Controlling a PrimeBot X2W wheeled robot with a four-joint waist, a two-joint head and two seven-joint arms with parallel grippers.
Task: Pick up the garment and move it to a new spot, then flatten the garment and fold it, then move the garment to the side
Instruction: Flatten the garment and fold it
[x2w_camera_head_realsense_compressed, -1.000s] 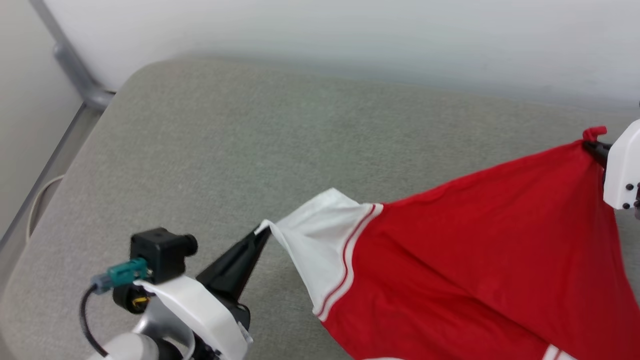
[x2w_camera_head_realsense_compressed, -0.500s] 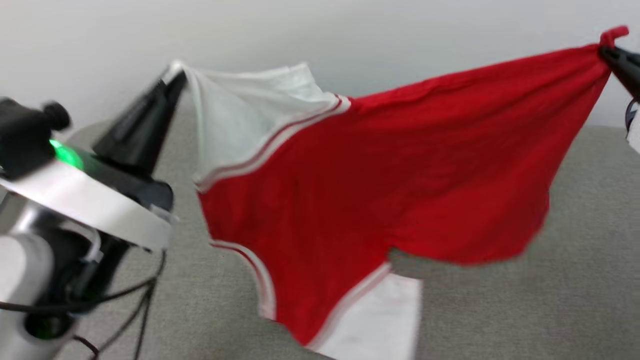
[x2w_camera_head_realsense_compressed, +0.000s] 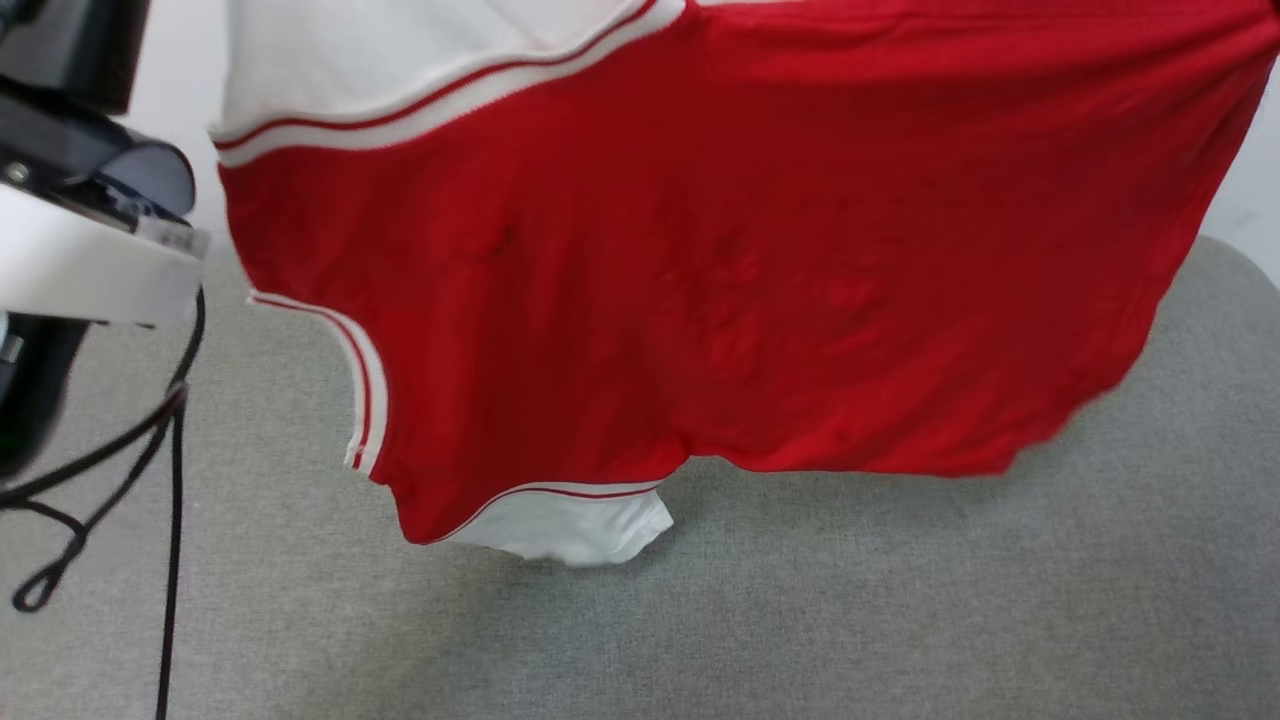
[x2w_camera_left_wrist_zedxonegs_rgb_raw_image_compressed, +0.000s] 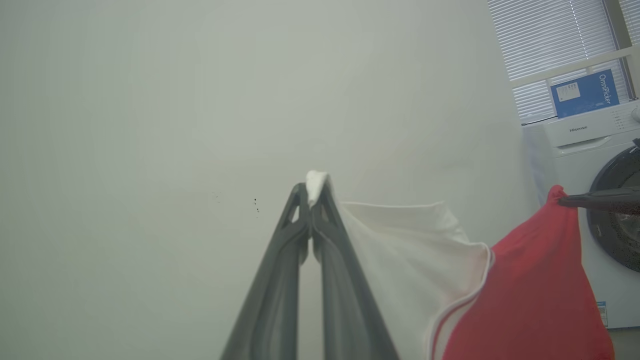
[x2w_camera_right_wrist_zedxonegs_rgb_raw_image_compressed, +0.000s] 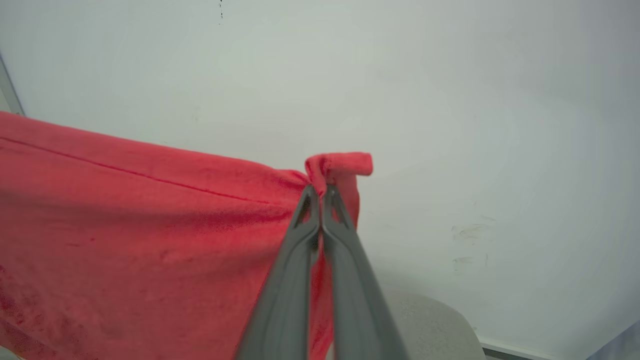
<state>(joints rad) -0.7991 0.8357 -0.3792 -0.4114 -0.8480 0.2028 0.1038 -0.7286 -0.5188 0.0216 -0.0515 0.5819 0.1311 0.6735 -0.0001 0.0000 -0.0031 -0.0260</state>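
Garment (x2w_camera_head_realsense_compressed: 700, 250): red body, white sleeves, striped trim. Held up in air, stretched sideways between both arms, above grey fabric-covered desk (x2w_camera_head_realsense_compressed: 900, 620). Lower white sleeve dangles lowest, close over desk; contact unclear. Left fingers (x2w_camera_left_wrist_zedxonegs_rgb_raw_image_compressed: 282, 280) pressed together, pinching white sleeve tip. Right fingers (x2w_camera_right_wrist_zedxonegs_rgb_raw_image_compressed: 295, 280) pressed together, pinching red corner. Black cables (x2w_camera_head_realsense_compressed: 170, 450) hang at left. Washing machine (x2w_camera_left_wrist_zedxonegs_rgb_raw_image_compressed: 575, 140) behind, blue box (x2w_camera_left_wrist_zedxonegs_rgb_raw_image_compressed: 582, 93) on top.

omnipicker on box (x2w_camera_left_wrist_zedxonegs_rgb_raw_image_compressed: 584, 93), hisense on washer (x2w_camera_left_wrist_zedxonegs_rgb_raw_image_compressed: 567, 150)
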